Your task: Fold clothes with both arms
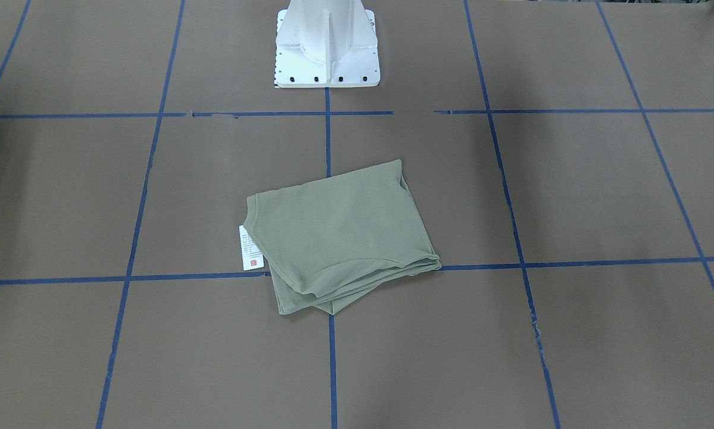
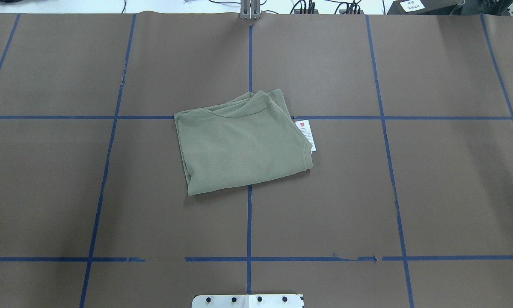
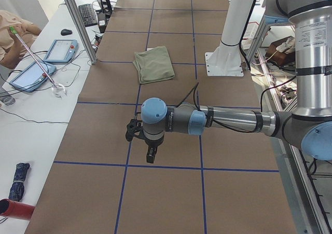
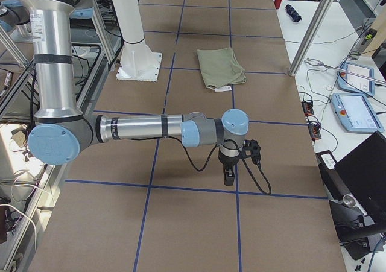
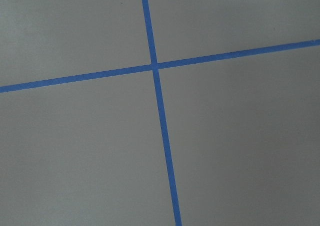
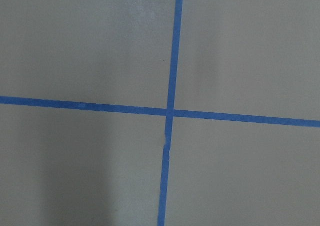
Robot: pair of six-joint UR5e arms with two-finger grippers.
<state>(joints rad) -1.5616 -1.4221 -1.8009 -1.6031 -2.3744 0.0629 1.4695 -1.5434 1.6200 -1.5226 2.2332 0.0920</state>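
Observation:
The sage-green shirt [image 1: 339, 238] lies folded into a compact rectangle near the table's middle, also seen from overhead [image 2: 243, 145]. Its white hang tag [image 1: 251, 248] with a red mark sticks out at one side [image 2: 306, 133]. The left gripper [image 3: 150, 153] shows only in the exterior left view, pointing down over bare table, far from the shirt [image 3: 154, 64]. The right gripper [image 4: 229, 175] shows in the exterior right view and at the top edge of the left one, also far from the shirt [image 4: 221, 67]. I cannot tell whether either is open or shut. Both wrist views show only brown table and blue tape.
The white pedestal base [image 1: 327, 47] stands behind the shirt at the robot's side [image 3: 225, 63]. Blue tape lines [image 2: 249, 222] grid the brown table. Side benches hold tablets [image 3: 59, 50] [image 4: 356, 112] and cables. A person [image 3: 13, 37] sits at the left bench.

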